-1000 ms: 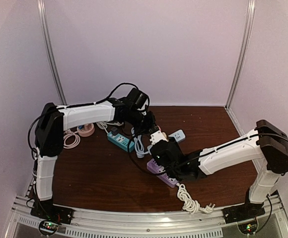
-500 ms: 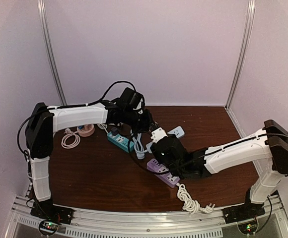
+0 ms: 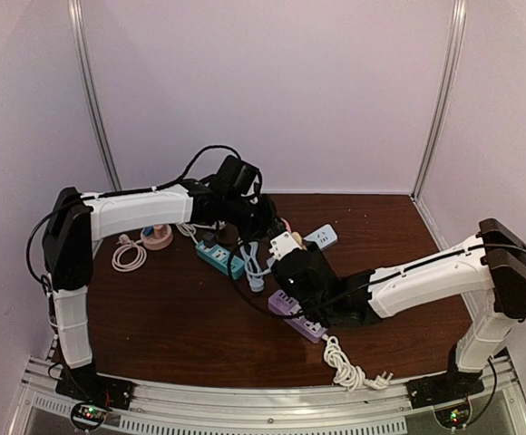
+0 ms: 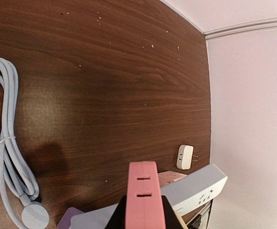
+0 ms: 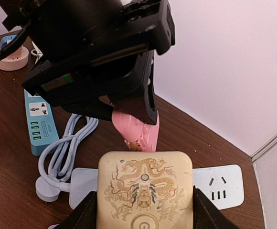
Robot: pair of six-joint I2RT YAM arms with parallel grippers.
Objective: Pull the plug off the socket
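**Pink plug and cream socket meet between two clamped claws**

The cream socket cube (image 5: 144,191) is a square block with rounded corners, its smooth top printed with a gold dragon and a round button; the right gripper (image 5: 144,215) clamps it, one black finger pressed to each side wall. At the cube's far edge sits the pink plug (image 5: 138,130), a glossy, rounded slab of plastic; its lower end meets the cube's edge, with a glint of brass there, and the views do not show whether the prongs are seated or free. The left gripper (image 4: 142,217) pinches the plug narrowly between its angular black fingers, reaching down over the cube's far side; two dark slots show on the plug's flat face. Under the cube and to its right lies a white power strip (image 5: 219,183), long and matte; to the cube's left lie a teal power strip (image 5: 40,121) and a grey-blue cable coil (image 5: 67,152), tied in a loop; all rest on the dark, grained wooden table (image 4: 105,71).
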